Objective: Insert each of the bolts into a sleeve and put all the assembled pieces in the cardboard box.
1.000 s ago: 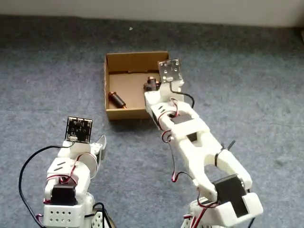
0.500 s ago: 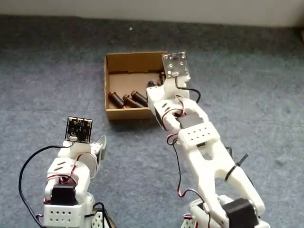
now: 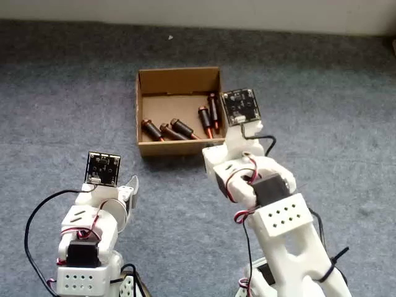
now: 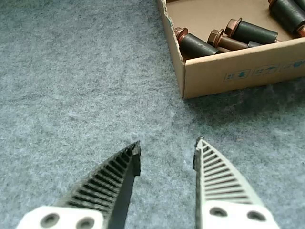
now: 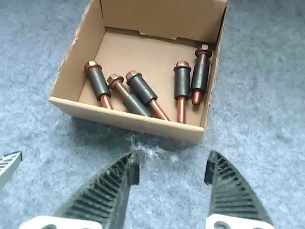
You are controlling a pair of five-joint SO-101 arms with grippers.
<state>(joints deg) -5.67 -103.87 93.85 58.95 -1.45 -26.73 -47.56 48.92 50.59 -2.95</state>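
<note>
Five sleeved bolts (image 5: 140, 88) lie in cardboard box (image 5: 128, 121), far centre. Jaws of left gripper (image 4: 167, 152) and right gripper (image 5: 171, 167) wide apart, empty, on box's near side. Likely rigid, dense; grip across the black sleeve (image 5: 183, 81), not the bare shank.

Even, soft light; a faint shadow hugs the cardboard box (image 3: 167, 147).

Overhead and two low wrist cameras, seemingly close, share the cardboard box (image 3: 173, 148).
</note>
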